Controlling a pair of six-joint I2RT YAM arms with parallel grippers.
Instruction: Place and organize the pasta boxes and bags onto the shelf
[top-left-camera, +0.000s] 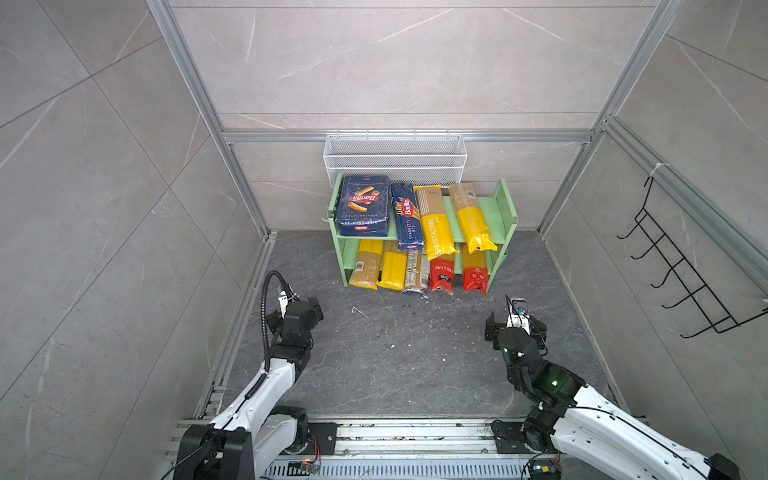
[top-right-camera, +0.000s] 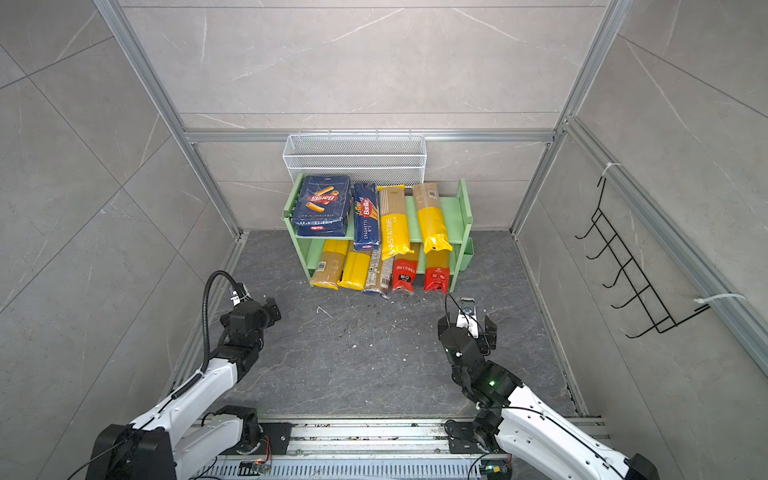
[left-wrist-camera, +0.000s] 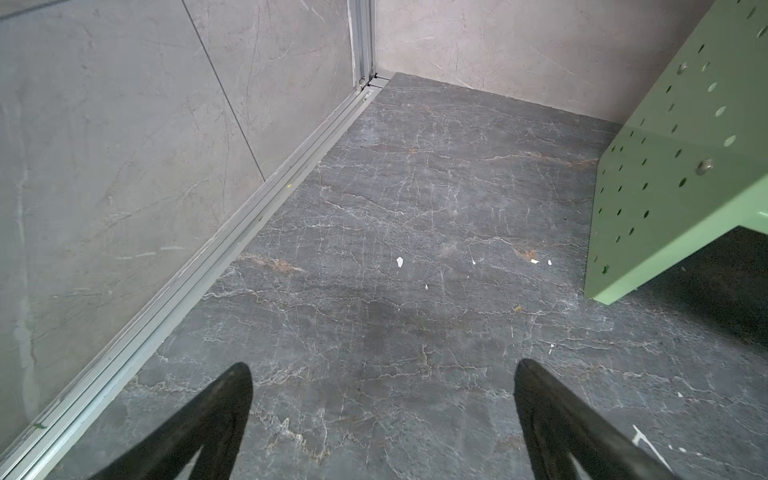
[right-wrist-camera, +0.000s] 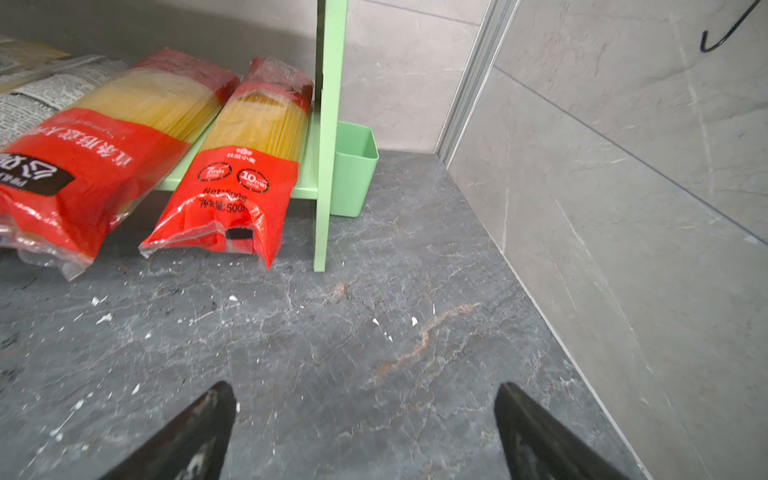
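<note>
The pale green shelf (top-left-camera: 494, 208) stands against the back wall in both top views. Its upper tier carries the wide blue pasta box (top-left-camera: 363, 205), the narrow blue box (top-left-camera: 406, 216) and two yellow bags (top-left-camera: 434, 222). On the lower tier lie two yellow-and-clear bags (top-left-camera: 365, 266), a clear printed bag (top-left-camera: 417, 274) and two red-ended bags (right-wrist-camera: 232, 166), their ends hanging over the front edge. My left gripper (left-wrist-camera: 382, 363) is open above bare floor, left of the shelf's side panel (left-wrist-camera: 665, 166). My right gripper (right-wrist-camera: 365, 384) is open and empty in front of the shelf's right end.
A white wire mesh basket (top-left-camera: 395, 156) hangs behind the shelf. A black wire hook rack (top-left-camera: 681, 266) is fixed to the right wall. A small green cup (right-wrist-camera: 353, 166) hangs on the shelf's right panel. White crumbs dot the dark floor (top-left-camera: 395, 345).
</note>
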